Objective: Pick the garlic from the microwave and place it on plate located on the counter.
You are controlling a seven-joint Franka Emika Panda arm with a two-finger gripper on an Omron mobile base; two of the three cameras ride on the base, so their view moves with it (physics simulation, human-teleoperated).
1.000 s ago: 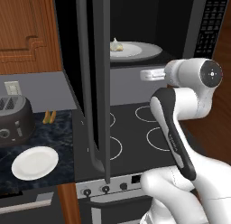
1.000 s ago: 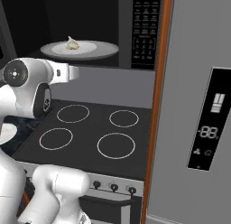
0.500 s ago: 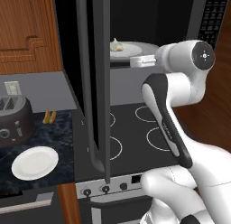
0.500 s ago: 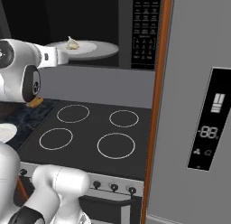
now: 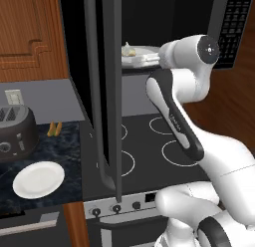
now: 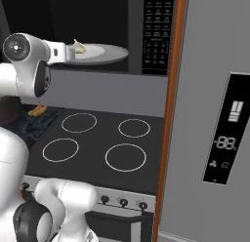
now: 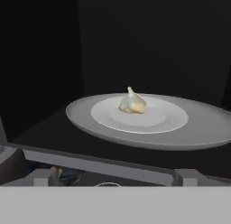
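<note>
Claw (image 5: 144, 56) moved up to microwave (image 5: 149, 22) opening, nearer garlic (image 7: 132, 103), fingers hidden, grip state unclear

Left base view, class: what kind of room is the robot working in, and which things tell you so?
A simulated home kitchen, most likely. A stovetop with ring burners sits below an open microwave, a toaster stands on the dark stone counter beside a white plate.

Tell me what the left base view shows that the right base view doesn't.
Left base view: the open microwave door, a toaster and the white plate on the counter. Right base view: a tall grey panel with a lit display. Both: the garlic on the turntable, the stovetop, the orange sticks.
</note>
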